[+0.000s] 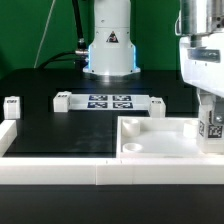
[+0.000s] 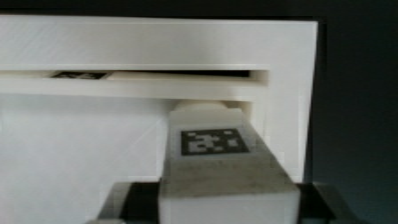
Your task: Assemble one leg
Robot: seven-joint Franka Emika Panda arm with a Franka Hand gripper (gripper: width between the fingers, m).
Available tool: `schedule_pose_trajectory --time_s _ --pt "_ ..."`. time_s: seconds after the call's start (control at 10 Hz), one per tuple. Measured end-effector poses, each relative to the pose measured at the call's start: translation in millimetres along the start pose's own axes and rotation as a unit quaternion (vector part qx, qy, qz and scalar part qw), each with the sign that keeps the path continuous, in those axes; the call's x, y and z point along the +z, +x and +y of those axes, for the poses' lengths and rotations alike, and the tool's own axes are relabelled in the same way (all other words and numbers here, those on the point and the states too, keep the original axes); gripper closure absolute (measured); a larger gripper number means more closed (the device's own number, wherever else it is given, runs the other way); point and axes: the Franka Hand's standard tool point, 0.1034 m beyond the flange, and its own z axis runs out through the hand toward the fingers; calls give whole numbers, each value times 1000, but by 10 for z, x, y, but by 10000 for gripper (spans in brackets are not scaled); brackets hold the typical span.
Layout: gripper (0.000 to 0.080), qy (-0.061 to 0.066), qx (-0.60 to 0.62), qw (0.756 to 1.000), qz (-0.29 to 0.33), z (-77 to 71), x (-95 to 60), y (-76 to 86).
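White plastic leg (image 2: 217, 150) pinched in claw (image 2: 210, 205), tag facing wrist camera. Leg tip touches tray (image 2: 107, 120) just beyond claw, near slot. Judged: leg picked up, brought to tray corner; seating left. Farther off: marker board (image 1: 108, 101), robot base (image 1: 109, 50). No readable writing, only tags.

Robotics lab, black table (image 1: 60, 130), marker board (image 1: 108, 101), robot arm base (image 1: 110, 45)

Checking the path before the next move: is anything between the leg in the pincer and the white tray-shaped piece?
Nothing visible: the pincer holds the leg right by the tray-shaped piece, no part between.
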Motion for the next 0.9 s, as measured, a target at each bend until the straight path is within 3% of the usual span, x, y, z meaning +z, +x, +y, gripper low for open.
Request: schedule_pose_trajectory --time_s 0.2,0.4,0.5,0.6,0.9 --pt "505 -1 49 999 -4 1 -2 6" --pt "505 -1 16 1000 -4 3 4 6" --pt "313 -1 -13 1000 -3 5 9 9" --pt "187 -1 -82 997 -2 1 6 3" --pt "152 -2 -248 969 -1 -8 3 -25"
